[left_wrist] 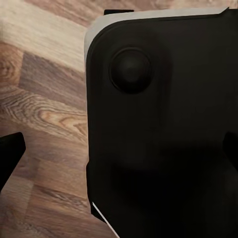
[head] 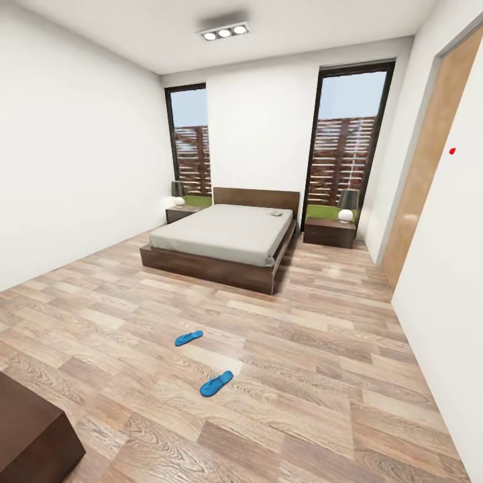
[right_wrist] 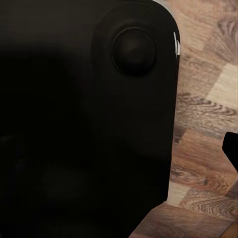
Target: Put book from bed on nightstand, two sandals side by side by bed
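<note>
Both wrist cameras look straight down past a smooth black body panel with a round knob, the left wrist view catching it at (left_wrist: 163,124) and the right wrist view at (right_wrist: 84,119), with wood-plank floor beyond. A dark tip of the left fingers (left_wrist: 10,153) pokes in at one edge and a sliver at the other, so they look spread apart; on the right, just one dark finger tip (right_wrist: 232,148) shows, and I cannot tell whether those fingers are apart or together. Up in the head view, the bedroom opens out: matte white walls, light brown grained planks on the floor (head: 322,362), two tall dark-framed windows. The bed (head: 221,251) sits low against the far wall, dark-brown wooden frame, plain headboard, flat light-grey mattress. The book (head: 276,214) is a tiny flat shape on the mattress near the headboard, too small to read. A nightstand (head: 329,232) stands on one side, glossy dark brown with a lamp on top, and its twin (head: 182,213) on the other. The two sandals lie out on open floor, well apart from the bed and from each other: one sandal (head: 188,338) farther in, the other sandal (head: 216,384) nearer the camera, both thin, flat, bright blue. A dark brown block of furniture (head: 33,436) cuts into the near corner.
</note>
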